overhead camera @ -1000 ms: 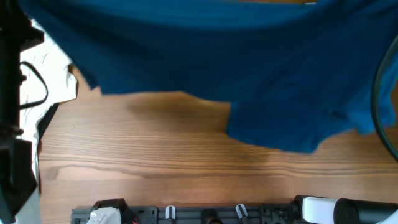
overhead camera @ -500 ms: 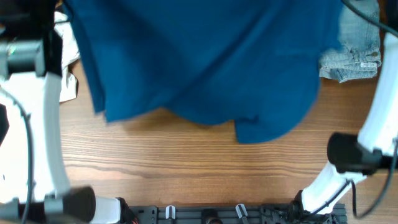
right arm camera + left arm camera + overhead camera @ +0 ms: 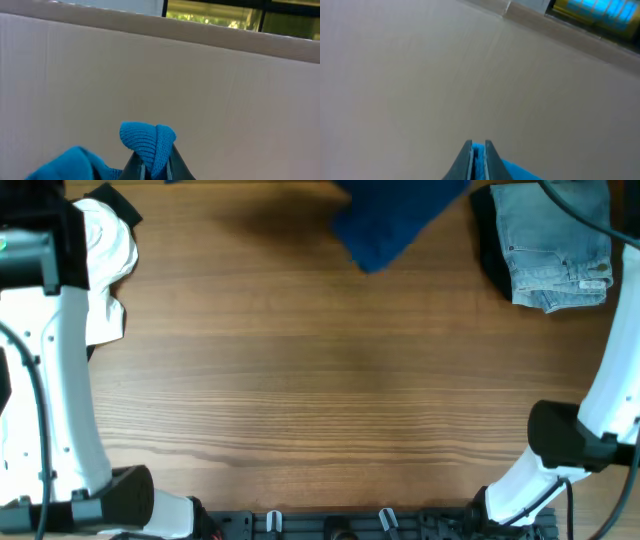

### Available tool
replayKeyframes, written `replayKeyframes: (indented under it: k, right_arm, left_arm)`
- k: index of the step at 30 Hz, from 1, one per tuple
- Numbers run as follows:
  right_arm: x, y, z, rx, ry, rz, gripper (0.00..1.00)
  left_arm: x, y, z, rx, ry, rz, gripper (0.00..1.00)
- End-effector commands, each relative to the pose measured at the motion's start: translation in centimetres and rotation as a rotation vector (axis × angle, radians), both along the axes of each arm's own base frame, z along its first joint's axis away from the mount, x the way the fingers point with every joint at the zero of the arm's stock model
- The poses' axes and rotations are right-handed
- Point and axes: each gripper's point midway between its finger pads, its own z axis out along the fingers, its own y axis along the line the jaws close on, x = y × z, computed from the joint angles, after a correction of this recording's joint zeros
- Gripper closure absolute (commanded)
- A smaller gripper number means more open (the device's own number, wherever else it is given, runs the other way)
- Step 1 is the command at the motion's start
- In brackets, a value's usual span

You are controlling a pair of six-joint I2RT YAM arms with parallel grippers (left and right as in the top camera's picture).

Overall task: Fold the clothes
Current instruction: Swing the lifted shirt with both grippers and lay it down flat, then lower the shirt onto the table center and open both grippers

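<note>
Overhead, the blue knit garment point(image 3: 395, 218) shows only as a bunched tail at the far edge of the wooden desk point(image 3: 330, 380). A second ago it hung in the air, hiding most of the desk's far half. In the wrist views the left fingers point(image 3: 466, 160) and right fingers point(image 3: 132, 171) are each clenched on a blue fold. The lift probably serves to shake it out before laying it flat. Folded pale denim jeans point(image 3: 555, 245) and a white cloth point(image 3: 105, 250), now uncovered, lie at the far corners.

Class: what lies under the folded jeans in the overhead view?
A black cloth shows along the left edge of the jeans. The rest of it is covered, so its kind cannot be told.
</note>
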Motion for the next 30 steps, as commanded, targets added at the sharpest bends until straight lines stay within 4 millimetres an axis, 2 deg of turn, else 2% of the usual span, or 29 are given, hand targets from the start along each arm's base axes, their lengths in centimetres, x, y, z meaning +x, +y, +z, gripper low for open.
replayKeyframes:
  k: [1, 3, 5, 7, 9, 10, 13, 15, 21, 25, 28, 30]
  right_arm:
    - [1.9, -0.7, -3.8, -0.015, 0.127, -0.015, 0.96]
    - [3.7, -0.7, -8.4, -0.024, 0.279, -0.004, 0.96]
    - [5.0, -0.5, -13.6, -0.024, 0.447, 0.017, 0.96]
    - [5.3, -0.5, -17.7, -0.012, 0.589, 0.027, 0.96]
    - [4.8, -0.5, -20.4, -0.001, 0.693, 0.031, 0.96]
    - [4.4, -0.4, -21.1, 0.003, 0.724, 0.032, 0.96]
    - [2.9, -0.2, -22.4, 0.018, 0.809, 0.036, 0.96]
    - [1.6, -0.1, -22.6, 0.023, 0.846, 0.037, 0.96]
    - [-4.0, 0.6, -24.1, 0.087, 1.027, 0.037, 0.96]
    - [-8.4, 1.1, -27.5, 0.208, 1.262, 0.011, 0.96]
    - [-8.9, 1.3, -29.2, 0.266, 1.331, -0.004, 0.96]
    - [-9.1, 1.5, -30.5, 0.289, 1.379, -0.004, 0.96]
  left_arm:
    - [0.4, 1.0, -4.4, 0.0, 0.198, 0.037, 0.96]
    - [0.8, 1.2, -10.2, -0.013, 0.424, 0.04, 0.96]
    - [0.2, 1.9, -14.9, -0.031, 0.604, 0.051, 0.96]
    - [-0.9, 2.5, -18.3, -0.049, 0.748, 0.064, 0.96]
    - [-2.4, 2.9, -20.8, -0.064, 0.862, 0.073, 0.96]
    - [-3.1, 3.1, -21.6, -0.071, 0.906, 0.078, 0.96]
    - [-5.4, 3.0, -23.2, -0.084, 1.007, 0.08, 0.96]
    - [-6.8, 2.8, -23.5, -0.088, 1.049, 0.079, 0.96]
    - [-12.2, 1.8, -24.6, -0.114, 1.196, 0.068, 0.96]
    - [-15.3, 0.4, -26.5, -0.162, 1.333, 0.013, 0.96]
    - [-17.4, 0.0, -27.9, -0.192, 1.446, 0.015, 0.96]
    - [-18.1, -0.5, -28.8, -0.214, 1.484, -0.006, 0.96]
